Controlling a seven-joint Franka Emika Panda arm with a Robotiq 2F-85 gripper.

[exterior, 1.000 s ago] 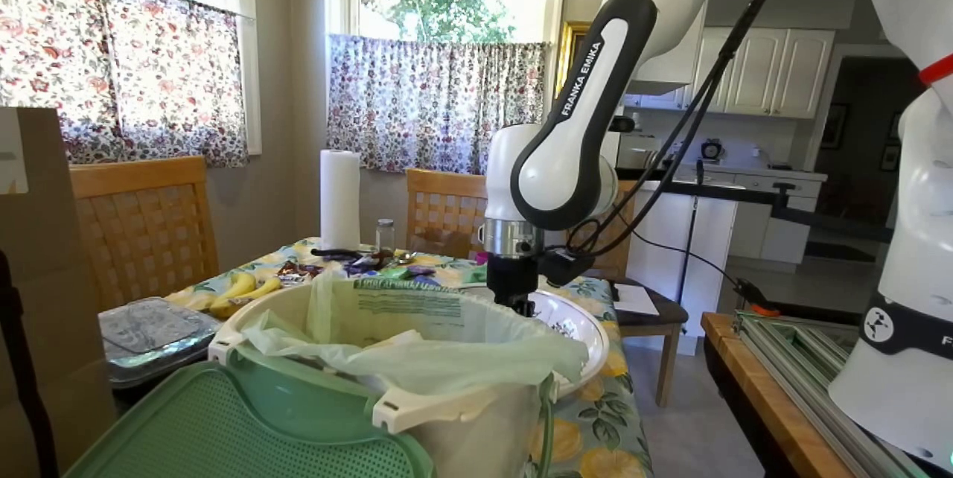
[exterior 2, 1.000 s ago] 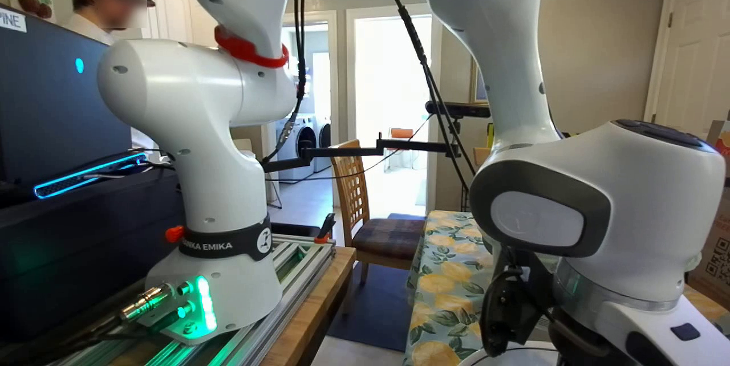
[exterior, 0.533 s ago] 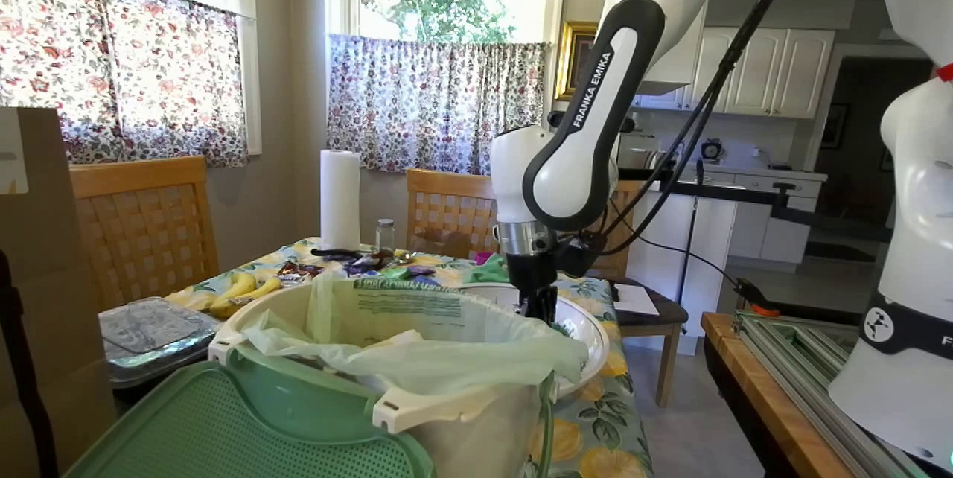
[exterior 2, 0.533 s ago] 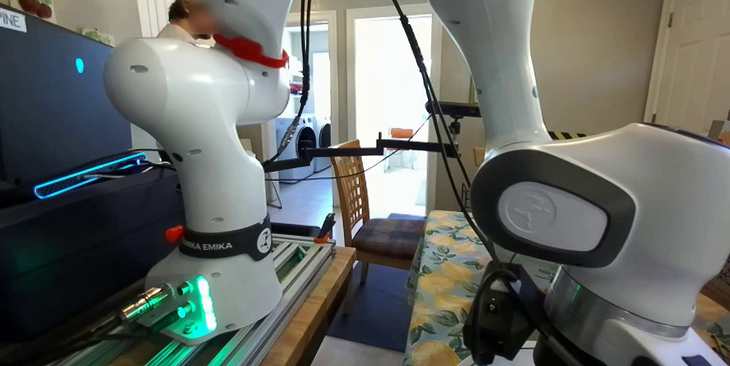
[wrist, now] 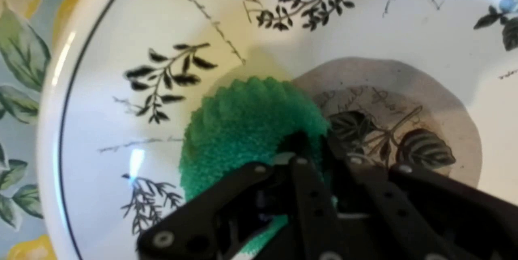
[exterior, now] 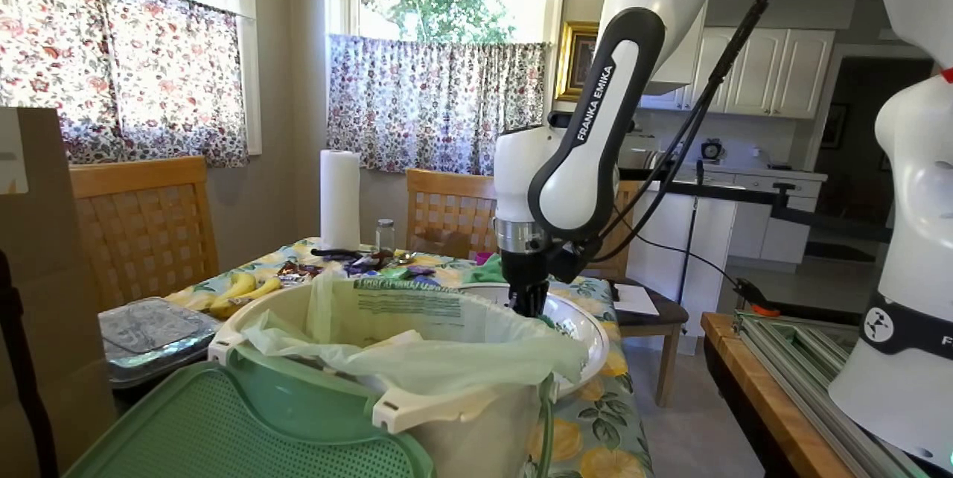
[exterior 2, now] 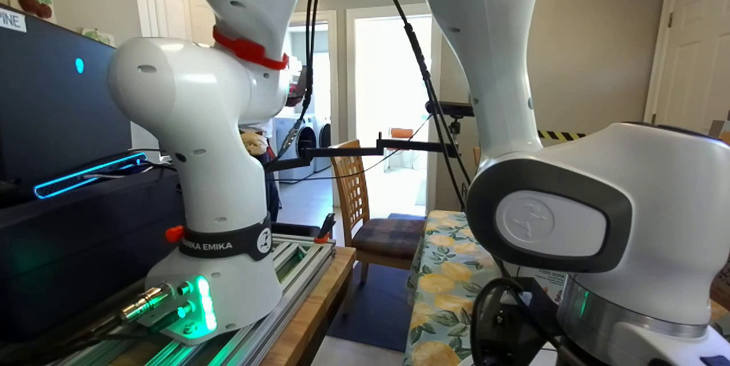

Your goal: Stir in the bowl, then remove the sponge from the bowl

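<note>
The bowl is wide and white with dark plant prints. Its rim (wrist: 50, 130) shows at the left of the wrist view, and its right side (exterior: 598, 359) shows behind the bin in an exterior view. A green, round, textured sponge (wrist: 238, 130) is inside the bowl; a bit of it (exterior: 549, 322) shows by the fingers in an exterior view. My gripper (wrist: 315, 142) is over the bowl, with its fingers close together and green sponge between them at its right edge. The gripper (exterior: 527, 307) points down in an exterior view. The fingers hide the sponge's lower part.
An off-white bin with a plastic liner (exterior: 447, 362) stands in front of the bowl. A paper towel roll (exterior: 339, 199), glass jar (exterior: 385, 237), bananas (exterior: 246, 292), foil-covered tray (exterior: 160, 329) and green cloth (exterior: 488, 269) are on the table. A brownish patch (wrist: 461, 130) marks the bowl's middle.
In an exterior view the gripper moved right over the bowl, then slightly back left. Green became visible beside the fingers. The person in the background has moved behind the arm.
</note>
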